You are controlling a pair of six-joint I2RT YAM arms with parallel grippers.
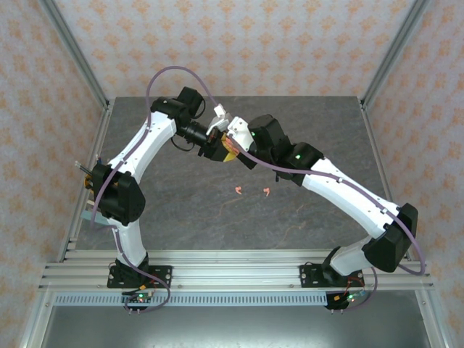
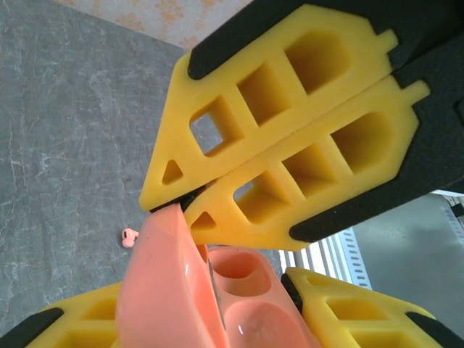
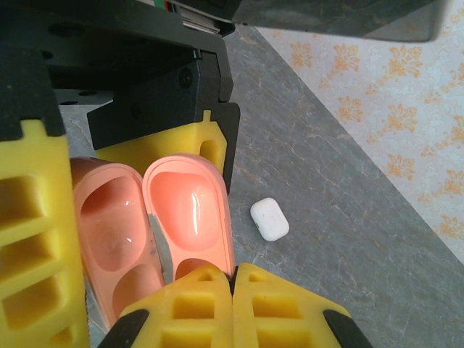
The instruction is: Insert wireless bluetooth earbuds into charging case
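**Open coral case gripped from both sides**

From above: at upper centre, a tip-to-tip meeting of the left gripper [image 1: 216,148] and the right gripper [image 1: 233,142], with a sliver of the coral case [image 1: 230,154] between them. Too small here to tell either grip. Lower down, on the grey surface [image 1: 174,210], an earbud [image 1: 238,190] and, just to its right, another earbud [image 1: 267,191], both coral, both well apart from the coral case.

From the left wrist: along the bottom edge, the left gripper [image 2: 210,312] clamped on the base of the coral case [image 2: 246,297], one yellow finger on each side. Lid [image 2: 163,290] swung open, two wells showing in the base. At centre left, the right gripper [image 2: 177,201], fingers pressed together, pinching the lid's top edge. Left of the lid, one earbud [image 2: 130,237] on the surface.

From the right wrist: at bottom centre, the right gripper [image 3: 233,279] shut tight on the rim of the lid [image 3: 190,206]. Left of the lid, the base of the coral case [image 3: 109,217], against a left gripper finger [image 3: 29,217] at the left edge. Right of centre, a closed white case [image 3: 269,218] flat on the surface, touching nothing.
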